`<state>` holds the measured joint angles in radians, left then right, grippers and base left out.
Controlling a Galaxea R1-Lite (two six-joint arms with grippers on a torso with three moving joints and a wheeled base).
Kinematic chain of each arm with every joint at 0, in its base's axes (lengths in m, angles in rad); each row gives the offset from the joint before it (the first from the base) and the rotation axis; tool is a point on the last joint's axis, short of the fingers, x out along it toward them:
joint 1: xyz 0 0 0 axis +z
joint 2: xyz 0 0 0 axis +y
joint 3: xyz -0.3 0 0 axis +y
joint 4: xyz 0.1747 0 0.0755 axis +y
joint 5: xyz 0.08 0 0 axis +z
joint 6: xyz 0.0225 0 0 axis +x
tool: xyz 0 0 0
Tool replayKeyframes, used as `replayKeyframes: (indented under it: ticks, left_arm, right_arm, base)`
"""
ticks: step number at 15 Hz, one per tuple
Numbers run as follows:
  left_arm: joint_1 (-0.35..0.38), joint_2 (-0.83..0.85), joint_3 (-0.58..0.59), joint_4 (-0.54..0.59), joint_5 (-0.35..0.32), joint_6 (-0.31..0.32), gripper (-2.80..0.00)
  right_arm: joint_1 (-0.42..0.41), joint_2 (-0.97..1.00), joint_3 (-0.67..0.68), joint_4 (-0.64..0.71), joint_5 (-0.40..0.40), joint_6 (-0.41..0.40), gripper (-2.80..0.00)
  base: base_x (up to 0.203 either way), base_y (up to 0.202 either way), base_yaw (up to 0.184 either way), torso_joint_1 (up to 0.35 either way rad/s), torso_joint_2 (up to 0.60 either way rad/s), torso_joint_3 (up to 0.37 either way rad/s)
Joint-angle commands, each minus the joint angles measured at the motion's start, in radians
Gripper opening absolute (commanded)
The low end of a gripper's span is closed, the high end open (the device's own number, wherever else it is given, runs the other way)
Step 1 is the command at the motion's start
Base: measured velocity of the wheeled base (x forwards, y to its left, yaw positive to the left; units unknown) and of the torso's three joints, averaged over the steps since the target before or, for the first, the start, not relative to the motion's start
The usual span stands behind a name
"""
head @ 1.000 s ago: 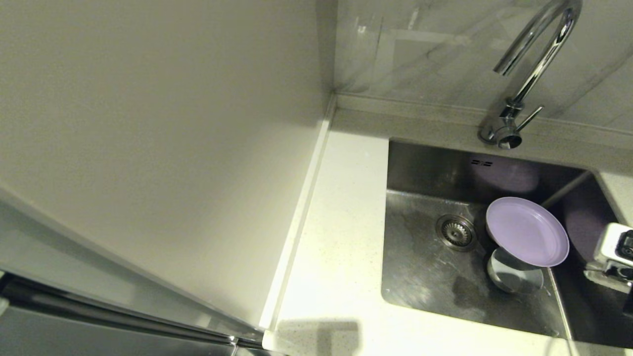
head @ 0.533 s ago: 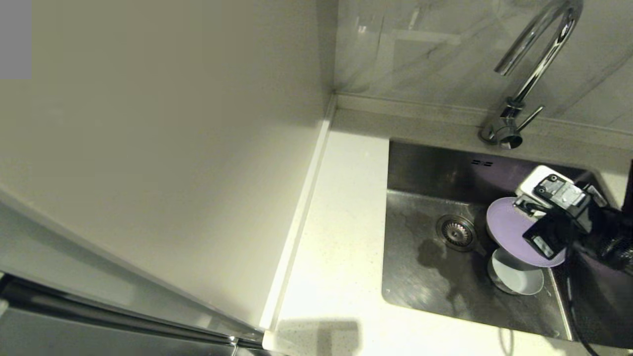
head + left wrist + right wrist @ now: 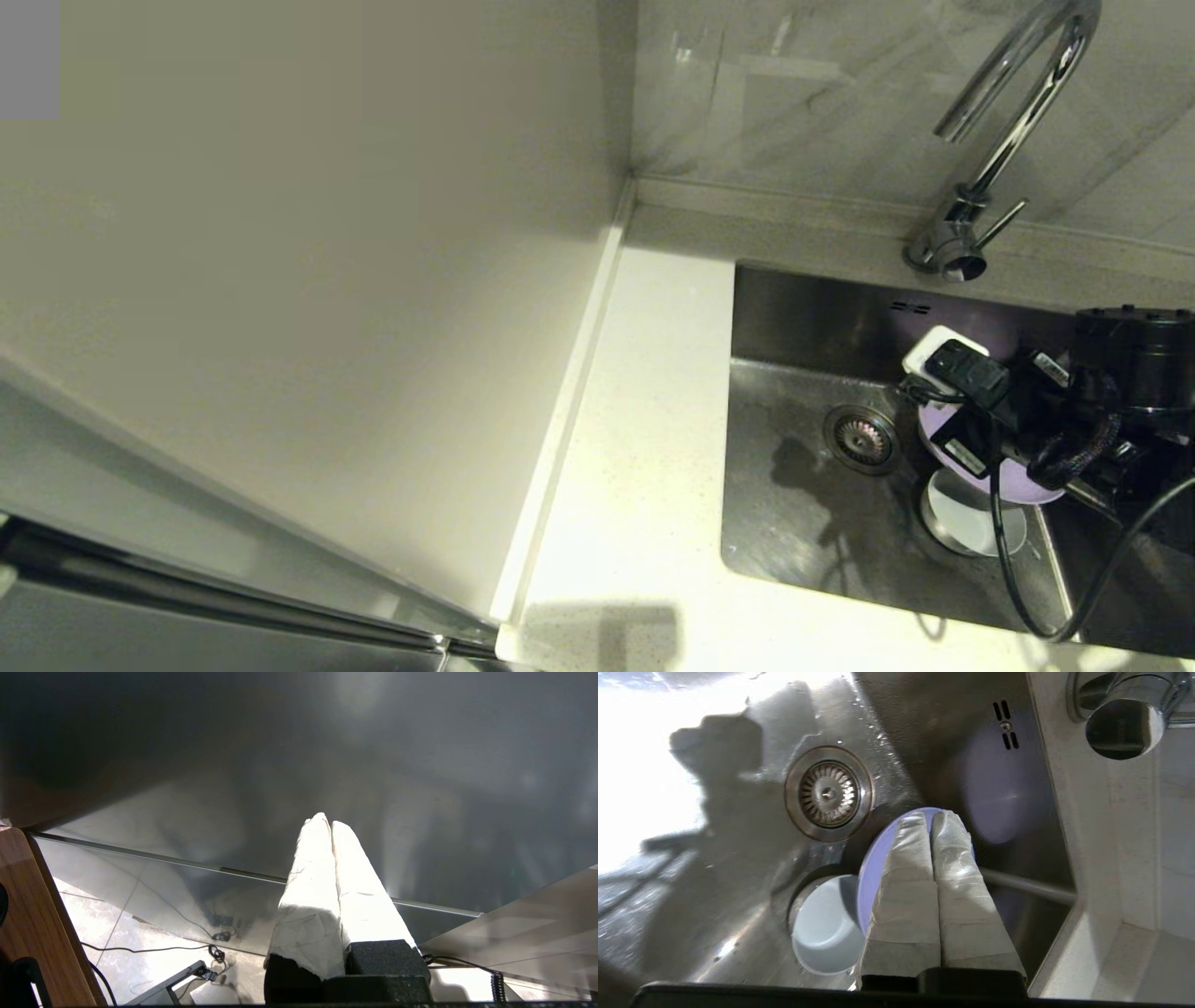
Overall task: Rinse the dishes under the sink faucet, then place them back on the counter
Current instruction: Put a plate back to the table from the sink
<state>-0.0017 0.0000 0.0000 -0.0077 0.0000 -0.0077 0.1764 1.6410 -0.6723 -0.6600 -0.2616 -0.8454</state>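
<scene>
Arm first: a second ago the right arm was only a sliver at the far right edge of the head view, and now it has swung in over the sink (image 3: 803, 523), with the right gripper (image 3: 930, 816) hanging above the plate (image 3: 873, 868). Its fingers are pressed together with nothing between them, so no dish is picked up yet; I judge this is the approach for a first grab, and the jaws will have to part before anything can be lifted toward the faucet (image 3: 999, 140). No water seems to be running from the spout, though the basin floor looks wet in patches.

Inside the sink, right of the drain (image 3: 860, 438), the plate sits tilted, propped over the bowl (image 3: 971, 523), which stands nearer to me and looks empty. The cup may be under the plate, but I cannot make it out from here. The counter (image 3: 644, 448) to the left of the basin carries none of the dishes, so all of the rinsing and returning is still ahead.

The left gripper (image 3: 331, 821) is parked out of the way, low by the cabinet front, fingers together and empty.
</scene>
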Motion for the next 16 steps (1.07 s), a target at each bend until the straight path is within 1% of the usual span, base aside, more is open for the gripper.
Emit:
replayKeyframes:
  ticks: [1,3,5,6,10,12,13,14,16]
  left_arm:
    - [0.0,0.0,0.003,0.0,0.0,0.0,-2.8]
    - [0.0,0.0,0.003,0.0,0.0,0.0,-2.8]
    - [0.0,0.0,0.003,0.0,0.0,0.0,-2.8]
    - [0.0,0.0,0.003,0.0,0.0,0.0,-2.8]
    - [0.0,0.0,0.003,0.0,0.0,0.0,-2.8]
    - [0.0,0.0,0.003,0.0,0.0,0.0,-2.8]
    - [0.0,0.0,0.003,0.0,0.0,0.0,-2.8]
    - [0.0,0.0,0.003,0.0,0.0,0.0,-2.8]
    - [0.0,0.0,0.003,0.0,0.0,0.0,-2.8]
  right_arm:
    - [-0.001,0.058,0.001,-0.025,-0.011,-0.034,-2.8]
    - [-0.003,0.087,-0.005,-0.038,-0.033,-0.066,-2.8]
    - [-0.015,0.124,-0.008,-0.106,-0.044,-0.136,-2.8]
    - [-0.018,0.134,-0.017,-0.119,-0.045,-0.153,-2.8]
    - [-0.038,0.152,-0.046,-0.101,-0.05,-0.152,-2.8]
    - [-0.059,0.146,-0.06,0.007,-0.067,-0.122,-2.8]
    - [-0.064,0.142,-0.071,0.063,-0.087,-0.092,0.0]
    - [-0.065,0.141,-0.083,0.12,-0.124,-0.058,0.0]
    - [-0.066,0.14,-0.108,0.219,-0.139,0.014,0.0]
  base:
    - [0.0,0.0,0.0,0.0,0.0,0.0]
    - [0.0,0.0,0.0,0.0,0.0,0.0]
    - [0.0,0.0,0.0,0.0,0.0,0.0]
    - [0.0,0.0,0.0,0.0,0.0,0.0]
    - [0.0,0.0,0.0,0.0,0.0,0.0]
    - [0.0,0.0,0.0,0.0,0.0,0.0]
    - [0.0,0.0,0.0,0.0,0.0,0.0]
    - [0.0,0.0,0.0,0.0,0.0,0.0]
    - [0.0,0.0,0.0,0.0,0.0,0.0]
